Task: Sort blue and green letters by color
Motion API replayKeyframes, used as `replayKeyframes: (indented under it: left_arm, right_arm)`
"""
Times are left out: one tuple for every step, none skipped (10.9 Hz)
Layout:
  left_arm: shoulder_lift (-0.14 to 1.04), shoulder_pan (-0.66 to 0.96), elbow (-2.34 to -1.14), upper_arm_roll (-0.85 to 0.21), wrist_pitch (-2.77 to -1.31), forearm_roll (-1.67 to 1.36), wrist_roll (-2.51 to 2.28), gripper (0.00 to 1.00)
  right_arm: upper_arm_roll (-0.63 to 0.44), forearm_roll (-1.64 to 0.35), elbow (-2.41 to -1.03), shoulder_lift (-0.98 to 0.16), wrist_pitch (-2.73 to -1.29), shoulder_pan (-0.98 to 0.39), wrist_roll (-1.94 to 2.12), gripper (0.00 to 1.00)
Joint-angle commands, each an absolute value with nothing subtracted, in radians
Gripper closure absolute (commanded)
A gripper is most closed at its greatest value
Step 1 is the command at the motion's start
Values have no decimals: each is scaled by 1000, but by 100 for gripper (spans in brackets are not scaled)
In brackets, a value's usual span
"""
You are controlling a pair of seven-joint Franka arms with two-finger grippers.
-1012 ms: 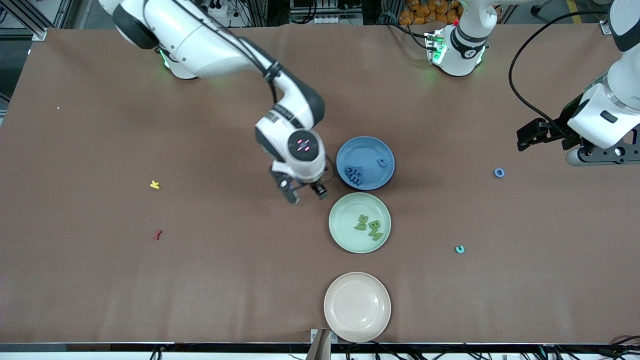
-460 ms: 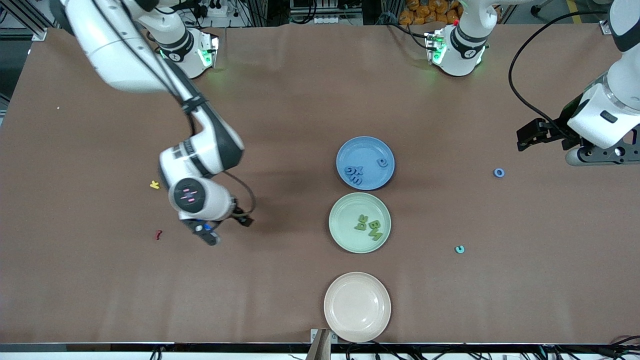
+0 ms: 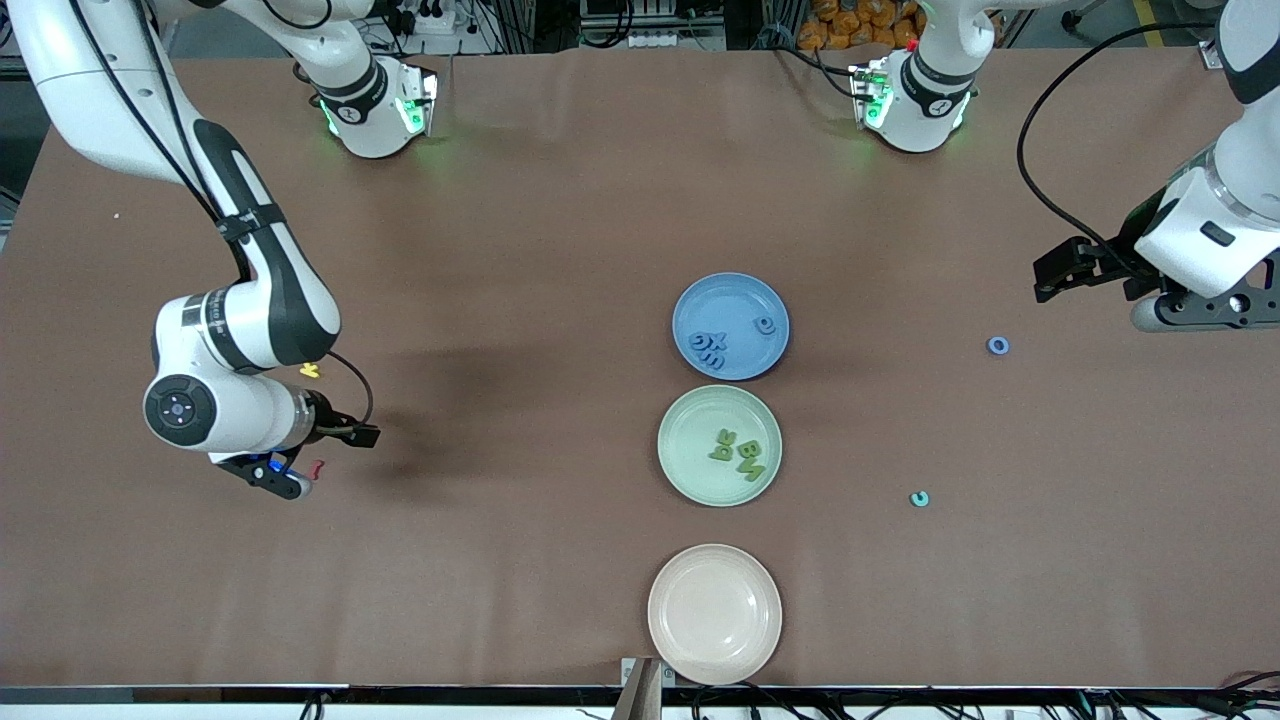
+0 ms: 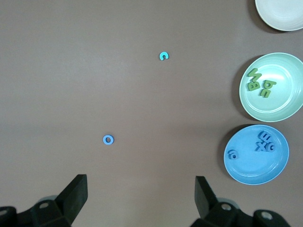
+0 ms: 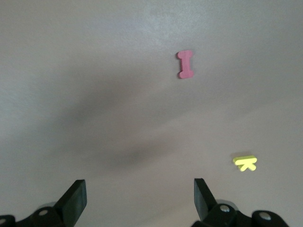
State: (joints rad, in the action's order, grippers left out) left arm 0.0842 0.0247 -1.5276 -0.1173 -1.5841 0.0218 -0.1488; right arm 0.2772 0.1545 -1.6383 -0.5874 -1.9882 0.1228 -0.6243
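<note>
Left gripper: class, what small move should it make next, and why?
Probably shift over the blue O and descend: the left gripper is open nearby, and that letter lies on the table, not on the blue plate with the other blue letters.

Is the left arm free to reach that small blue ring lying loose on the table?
Probably yes. The left gripper hangs open over bare table at its own end, and the blue ring lies flat nearby with nothing beside or over it.
</note>
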Motion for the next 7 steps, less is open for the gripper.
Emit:
replayKeyframes:
  left_arm:
    - [83,23,-1526,-120,-1589,41,-140,0]
    - [83,23,-1528,-120,-1589,41,-141,0]
    - [83,23,-1528,-121,-1589,41,-140,0]
    - [83,25,-1528,-120,-1589,41,-140,0]
    - [83,23,-1526,-120,-1589,41,-140,0]
    - [83,23,-1528,-120,-1589,41,-140,0]
    - [83,23,-1528,-121,-1589,41,-140,0]
  right_arm:
    - [293,227,-1863,-474,-2118,179,-557,0]
    - [293,227,-1899,-445,-2124,187,-525,0]
    - [293,227,-1936,-408,-2123,184,-522,0]
    - [293,227,-1971,-364,-2117,178,-523,0]
    - [293,227,-2008,-315,-2109,172,-523,0]
    - [293,227,-2046,-267,-2106,157,-522,0]
    - [293,227,-2078,-223,-2106,149,-519,0]
